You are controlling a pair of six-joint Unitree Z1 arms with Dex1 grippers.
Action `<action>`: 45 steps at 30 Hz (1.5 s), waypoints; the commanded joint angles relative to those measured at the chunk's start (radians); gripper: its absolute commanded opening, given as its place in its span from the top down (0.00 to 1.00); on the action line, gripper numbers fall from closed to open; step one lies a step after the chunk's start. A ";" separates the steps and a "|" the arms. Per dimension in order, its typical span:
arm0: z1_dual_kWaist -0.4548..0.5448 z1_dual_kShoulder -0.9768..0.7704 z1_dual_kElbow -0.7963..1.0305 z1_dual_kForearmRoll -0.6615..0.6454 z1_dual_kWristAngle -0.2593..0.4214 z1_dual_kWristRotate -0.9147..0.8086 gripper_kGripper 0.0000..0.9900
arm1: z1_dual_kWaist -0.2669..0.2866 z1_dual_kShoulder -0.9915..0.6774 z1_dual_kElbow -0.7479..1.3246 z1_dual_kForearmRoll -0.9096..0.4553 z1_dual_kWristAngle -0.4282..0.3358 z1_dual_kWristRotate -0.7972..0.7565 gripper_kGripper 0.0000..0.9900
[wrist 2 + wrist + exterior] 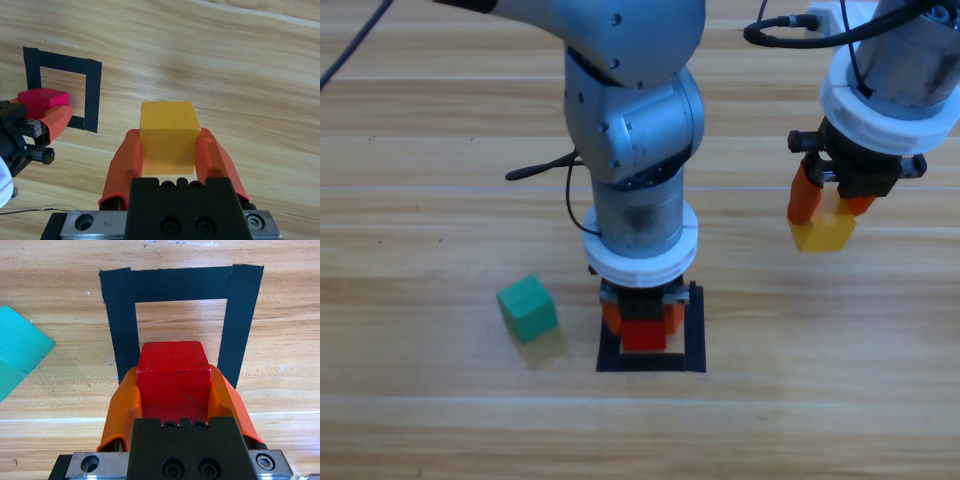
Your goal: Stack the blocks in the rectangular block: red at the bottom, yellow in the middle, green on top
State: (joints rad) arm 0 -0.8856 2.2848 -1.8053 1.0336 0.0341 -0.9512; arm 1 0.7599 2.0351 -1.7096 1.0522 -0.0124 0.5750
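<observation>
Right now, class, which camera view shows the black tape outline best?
The left wrist view: the tape outline fills it, three sides plain, behind the red cube. The high view hides its top side under the left arm. The right wrist view shows it small, at the edge.

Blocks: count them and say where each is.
3. Red block in the left hand over the tape outline; yellow block in the right hand; green block on the table.

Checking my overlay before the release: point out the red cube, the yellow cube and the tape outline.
red cube (172,385), left wrist view, front face between the jaws.
yellow cube (166,142), right wrist view, front face.
tape outline (182,284), left wrist view, far strip.
</observation>
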 commanded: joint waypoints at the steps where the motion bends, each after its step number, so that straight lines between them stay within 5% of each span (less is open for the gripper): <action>1: -0.033 -0.002 0.011 -0.009 0.007 0.017 1.00 | 0.025 0.028 0.022 0.009 0.003 -0.009 1.00; 45: -0.056 0.065 -0.003 -0.032 0.064 0.029 1.00 | 0.025 0.033 0.019 0.009 0.006 -0.018 1.00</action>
State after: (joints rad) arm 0 -0.9230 2.2933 -1.8408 1.0238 0.0808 -0.9218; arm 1 0.7599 2.0353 -1.7097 1.0522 -0.0124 0.5677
